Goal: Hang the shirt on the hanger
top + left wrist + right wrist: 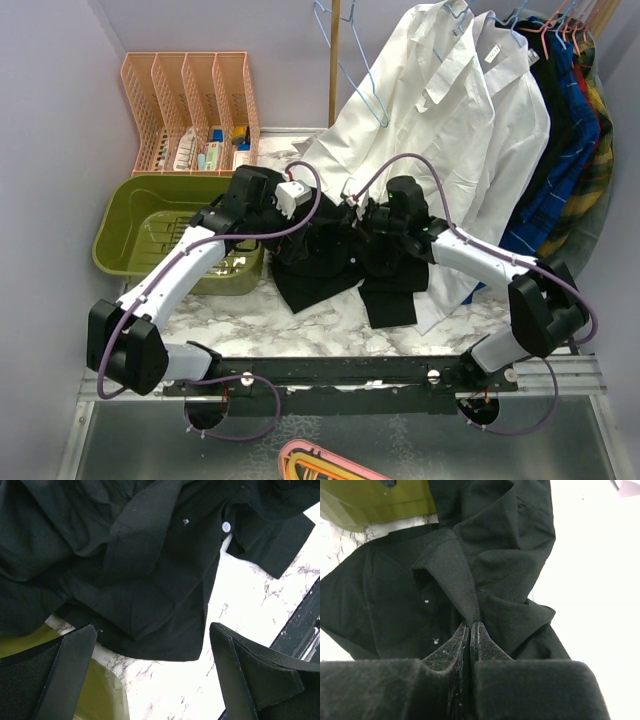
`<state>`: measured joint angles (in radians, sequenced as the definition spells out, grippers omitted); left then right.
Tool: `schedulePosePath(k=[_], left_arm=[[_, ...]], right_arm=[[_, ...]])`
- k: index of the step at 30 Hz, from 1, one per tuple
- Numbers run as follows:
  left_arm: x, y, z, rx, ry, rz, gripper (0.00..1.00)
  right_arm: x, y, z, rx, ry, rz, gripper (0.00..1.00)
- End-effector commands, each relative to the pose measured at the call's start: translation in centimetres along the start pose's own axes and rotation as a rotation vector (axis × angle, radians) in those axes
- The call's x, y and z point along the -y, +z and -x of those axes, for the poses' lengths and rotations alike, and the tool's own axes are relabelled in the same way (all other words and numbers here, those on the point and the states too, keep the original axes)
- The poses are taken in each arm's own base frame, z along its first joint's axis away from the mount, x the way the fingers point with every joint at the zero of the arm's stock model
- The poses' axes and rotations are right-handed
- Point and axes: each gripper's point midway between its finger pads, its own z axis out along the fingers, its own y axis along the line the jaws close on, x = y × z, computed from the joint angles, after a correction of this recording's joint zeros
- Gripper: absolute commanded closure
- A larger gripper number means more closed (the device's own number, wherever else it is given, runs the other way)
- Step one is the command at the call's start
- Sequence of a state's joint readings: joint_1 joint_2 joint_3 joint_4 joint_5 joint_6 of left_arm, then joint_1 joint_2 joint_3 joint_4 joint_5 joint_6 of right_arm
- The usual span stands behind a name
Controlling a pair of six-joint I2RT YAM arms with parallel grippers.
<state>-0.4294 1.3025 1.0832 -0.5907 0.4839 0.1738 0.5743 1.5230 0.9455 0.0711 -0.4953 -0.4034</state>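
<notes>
Left arm was bent low over the middle of the marble table (330, 335), its gripper (152, 645) spread wide above the soft, crumpled black shirt (320, 260), while the right gripper (470, 626) was pinched tight on a fold of it.

The shirt (395, 595) is soft, matt black cloth. The counter (250, 610) is smooth, white and marble-patterned. The right fingers (520, 690) have fuzzy matt black padding, and the tub (150, 200) is glossy olive plastic.

Black shirt (320, 265) with pale buttons (226, 526) on a white, grey-veined counter (300, 325). Olive-green tub (130, 215), peach basket (190, 95), light-blue hanger (362, 72). Behind: white shirts (450, 120), blue plaid garments (560, 150).
</notes>
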Motion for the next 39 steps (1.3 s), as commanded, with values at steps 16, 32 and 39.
schedulePosePath(k=[16, 32, 39], left_arm=[[-1.6, 1.9, 11.5, 0.23, 0.01, 0.182, 0.01], [-0.2, 4.5, 12.7, 0.324, -0.08, 0.604, 0.01], [-0.3, 6.4, 12.7, 0.368, -0.025, 0.696, 0.06]], right_arm=[[10.9, -5.9, 8.4, 0.149, 0.214, -0.601, 0.99], [12.0, -4.2, 6.8, 0.112, 0.305, -0.641, 0.99], [12.0, -4.2, 7.4, 0.127, 0.328, -0.635, 0.99]])
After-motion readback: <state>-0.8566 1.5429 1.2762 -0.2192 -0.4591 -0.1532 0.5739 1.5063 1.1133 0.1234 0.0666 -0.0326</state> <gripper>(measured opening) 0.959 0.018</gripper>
